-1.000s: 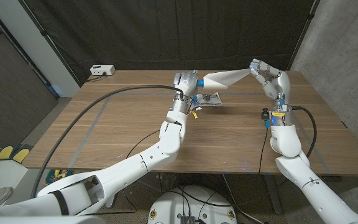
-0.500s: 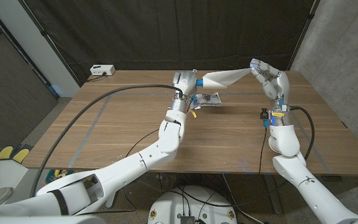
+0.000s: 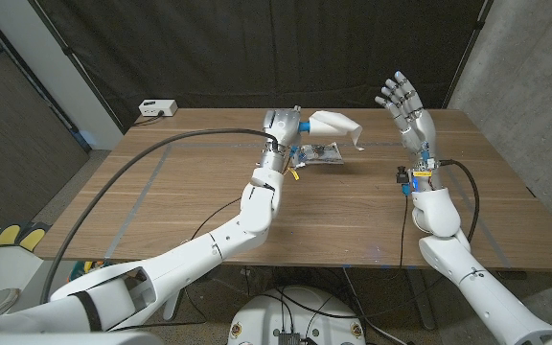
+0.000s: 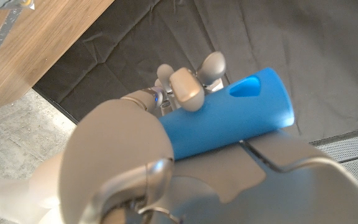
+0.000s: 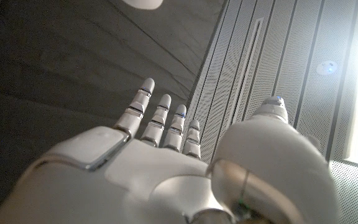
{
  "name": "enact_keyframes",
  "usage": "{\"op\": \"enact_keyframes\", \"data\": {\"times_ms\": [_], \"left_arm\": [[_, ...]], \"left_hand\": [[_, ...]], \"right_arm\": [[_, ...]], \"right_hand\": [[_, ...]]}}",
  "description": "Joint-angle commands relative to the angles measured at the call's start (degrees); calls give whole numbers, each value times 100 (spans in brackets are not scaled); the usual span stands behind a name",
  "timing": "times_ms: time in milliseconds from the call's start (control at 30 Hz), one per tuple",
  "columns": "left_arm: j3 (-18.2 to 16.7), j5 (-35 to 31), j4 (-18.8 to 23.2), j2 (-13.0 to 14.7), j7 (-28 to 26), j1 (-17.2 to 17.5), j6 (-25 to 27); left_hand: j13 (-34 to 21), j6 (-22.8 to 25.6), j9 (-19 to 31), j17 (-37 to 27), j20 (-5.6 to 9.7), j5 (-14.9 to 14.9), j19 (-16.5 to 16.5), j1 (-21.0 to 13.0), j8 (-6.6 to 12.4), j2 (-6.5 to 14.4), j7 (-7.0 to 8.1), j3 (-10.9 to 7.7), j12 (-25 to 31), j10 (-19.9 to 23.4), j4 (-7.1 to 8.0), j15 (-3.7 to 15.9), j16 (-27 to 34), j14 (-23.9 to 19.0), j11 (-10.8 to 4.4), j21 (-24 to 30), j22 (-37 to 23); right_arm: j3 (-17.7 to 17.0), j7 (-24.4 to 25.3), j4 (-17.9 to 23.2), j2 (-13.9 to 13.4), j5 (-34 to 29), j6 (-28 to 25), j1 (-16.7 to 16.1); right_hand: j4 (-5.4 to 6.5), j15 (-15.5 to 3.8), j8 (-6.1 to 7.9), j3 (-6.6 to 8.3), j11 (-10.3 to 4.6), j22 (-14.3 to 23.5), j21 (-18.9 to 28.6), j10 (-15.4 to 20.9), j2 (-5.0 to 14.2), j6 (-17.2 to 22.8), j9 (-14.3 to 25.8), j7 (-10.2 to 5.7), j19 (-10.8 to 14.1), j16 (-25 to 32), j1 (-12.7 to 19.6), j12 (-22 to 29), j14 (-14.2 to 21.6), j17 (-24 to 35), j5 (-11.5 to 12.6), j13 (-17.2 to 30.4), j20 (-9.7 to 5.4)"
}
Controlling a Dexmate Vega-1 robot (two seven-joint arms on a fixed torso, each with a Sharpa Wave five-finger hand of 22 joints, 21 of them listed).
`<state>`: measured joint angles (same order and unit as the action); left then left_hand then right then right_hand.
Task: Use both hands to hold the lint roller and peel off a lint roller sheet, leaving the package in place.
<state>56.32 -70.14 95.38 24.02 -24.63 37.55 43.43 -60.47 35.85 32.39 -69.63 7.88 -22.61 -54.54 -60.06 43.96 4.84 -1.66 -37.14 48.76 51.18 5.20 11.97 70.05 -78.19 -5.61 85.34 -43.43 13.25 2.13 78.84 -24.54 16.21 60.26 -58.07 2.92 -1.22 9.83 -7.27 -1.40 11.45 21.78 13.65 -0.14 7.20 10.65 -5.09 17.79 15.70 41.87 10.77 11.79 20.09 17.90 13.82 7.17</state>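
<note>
Lint roller [image 3: 316, 123], blue-handled with curled white sheet, gripped by left robot hand [image 3: 281, 125]; right robot hand [image 3: 405, 107] spread.

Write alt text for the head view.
The robot's left hand holds a blue-handled lint roller above the wooden table, a white sheet curling off it. The right hand is raised, fingers spread, empty. A crinkled package lies below.

The right robot hand [image 3: 405, 107] has released the sheet [image 3: 336, 125] and opened, fingers spread.
</note>
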Motion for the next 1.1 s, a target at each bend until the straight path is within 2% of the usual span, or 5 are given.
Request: {"op": "enact_keyframes", "data": {"times_ms": [33, 433, 633, 933, 1100], "left_arm": [[-154, 176, 112, 179, -143, 94, -165], [-347, 410, 234, 468, -300, 178, -497], [-458, 632, 225, 624, -498, 194, -861], [-537, 891, 51, 783, -627, 115, -1384], [-546, 994, -42, 798, -551, 54, -1546]], "left_hand": [[3, 78, 23, -18, 427, -48, 10, 18, 54, 51, -26, -43, 32, -17, -18, 2, 22, -2, -16, 37, -2], [17, 68, 10, -18, 428, -46, 16, 26, 63, 52, -21, -50, 39, -12, -21, 2, 23, -6, -11, 47, -3], [3, 68, 13, -2, 428, -45, 29, 32, 79, 53, -29, -54, 53, -21, -24, 2, 2, 6, -17, 46, 1], [-6, 67, 0, -24, 426, -44, 25, 37, 84, 49, -28, -56, 64, -29, -28, 2, 21, -13, -28, 45, 18], [8, 58, 0, -15, 427, -44, 33, 42, 92, 50, -18, -58, 63, -26, -29, 2, 11, -12, -12, 44, 22]], "right_arm": [[176, -241, -259, 247, 475, 177, 173], [-44, 159, 327, 184, 26, -420, -68], [-157, 580, 900, 182, -390, -973, -366], [-259, 1227, 1852, 232, -1213, -1614, -996], [-156, 1442, 1965, 356, -1452, -1572, -1146]], "right_hand": [[90, 80, 31, -98, 134, -2, -35, -284, 5, -153, 6, -26, -12, -62, -189, -53, -134, 14, 48, -5, 98], [122, 64, 109, -142, 161, -10, -57, -223, 11, -22, 4, -13, -29, -45, -275, 32, -71, 7, 72, -24, 128], [135, 46, 140, -187, 211, -11, -65, -162, -28, 51, 3, -3, -31, -29, -328, 70, -7, -4, 80, -34, 129], [151, 87, 178, -205, 183, -12, -77, -105, -11, 162, 3, 58, -41, -28, -367, 99, 1, -6, 93, -43, 139], [151, 95, 181, -209, 180, -13, -80, -85, -4, 184, 3, 65, -40, -29, -371, 109, 2, -10, 101, -46, 143]]}}
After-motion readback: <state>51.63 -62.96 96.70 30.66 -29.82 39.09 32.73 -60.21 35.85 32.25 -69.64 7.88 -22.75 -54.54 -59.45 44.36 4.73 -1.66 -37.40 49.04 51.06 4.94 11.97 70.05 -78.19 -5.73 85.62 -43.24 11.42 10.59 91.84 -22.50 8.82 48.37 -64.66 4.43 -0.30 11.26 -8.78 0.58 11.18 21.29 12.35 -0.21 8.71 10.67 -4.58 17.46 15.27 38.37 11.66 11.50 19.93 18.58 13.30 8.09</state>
